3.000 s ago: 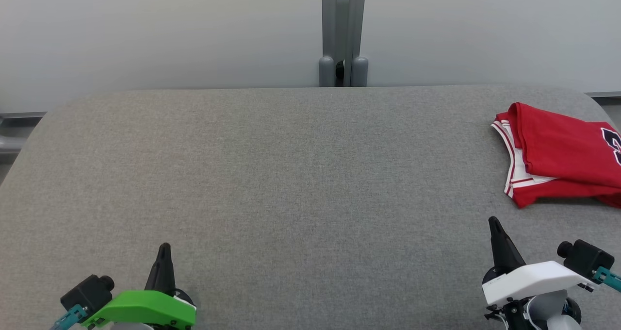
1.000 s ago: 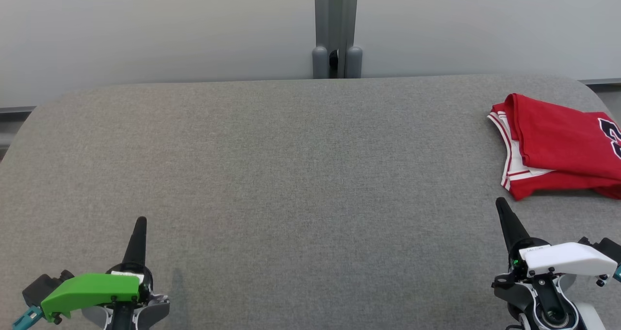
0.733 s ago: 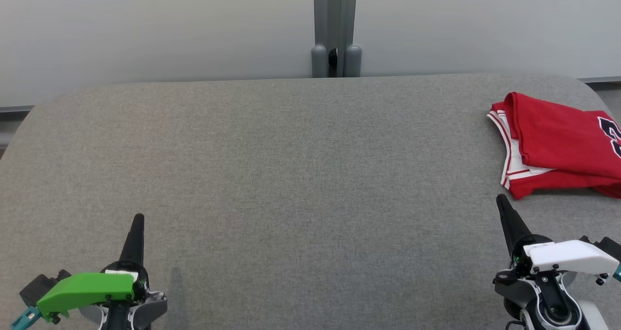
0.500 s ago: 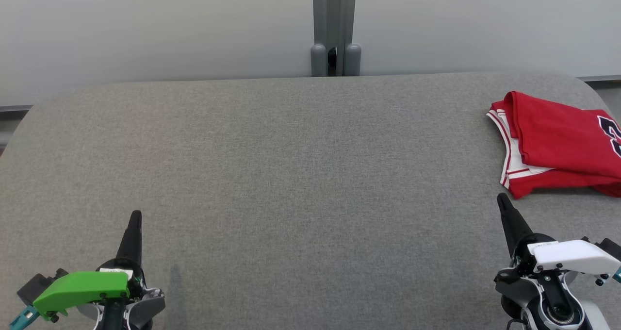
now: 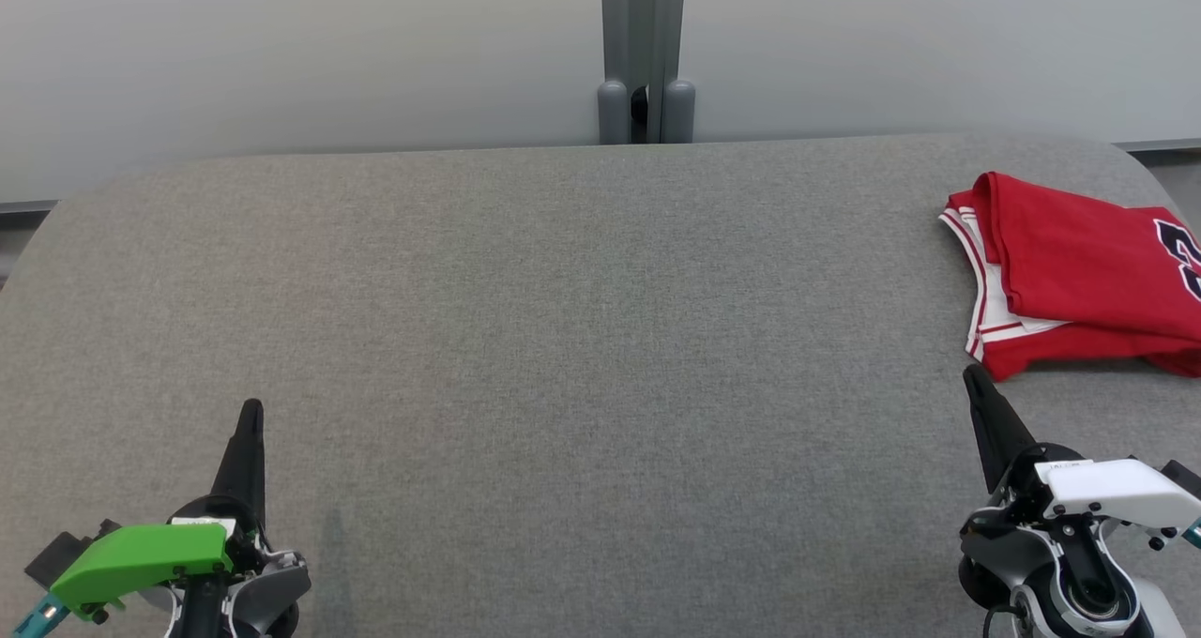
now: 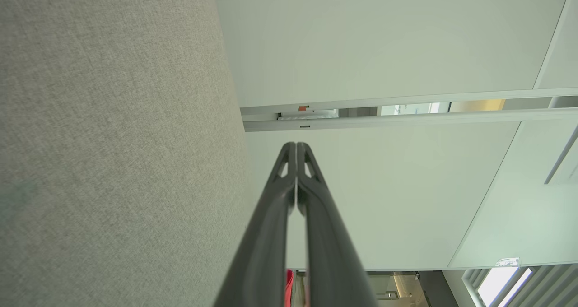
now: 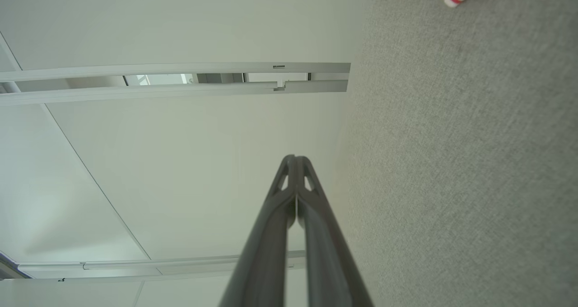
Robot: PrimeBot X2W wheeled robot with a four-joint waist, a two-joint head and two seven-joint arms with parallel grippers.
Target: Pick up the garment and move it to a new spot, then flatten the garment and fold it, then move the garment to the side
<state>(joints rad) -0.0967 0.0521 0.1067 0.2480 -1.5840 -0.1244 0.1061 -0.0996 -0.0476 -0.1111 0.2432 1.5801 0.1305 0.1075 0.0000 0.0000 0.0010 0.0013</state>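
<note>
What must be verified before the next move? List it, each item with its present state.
1. Garment lies on the table: ok.
2. Garment folded: ok, doubled over, though its edges are uneven.
3. Left tool shut and holding nothing: ok.
4. Right tool shut and holding nothing, its tip short of the garment's near corner: ok.
5. Whole garment inside the head view: not ok, its right part is cut off by the picture's edge.
</note>
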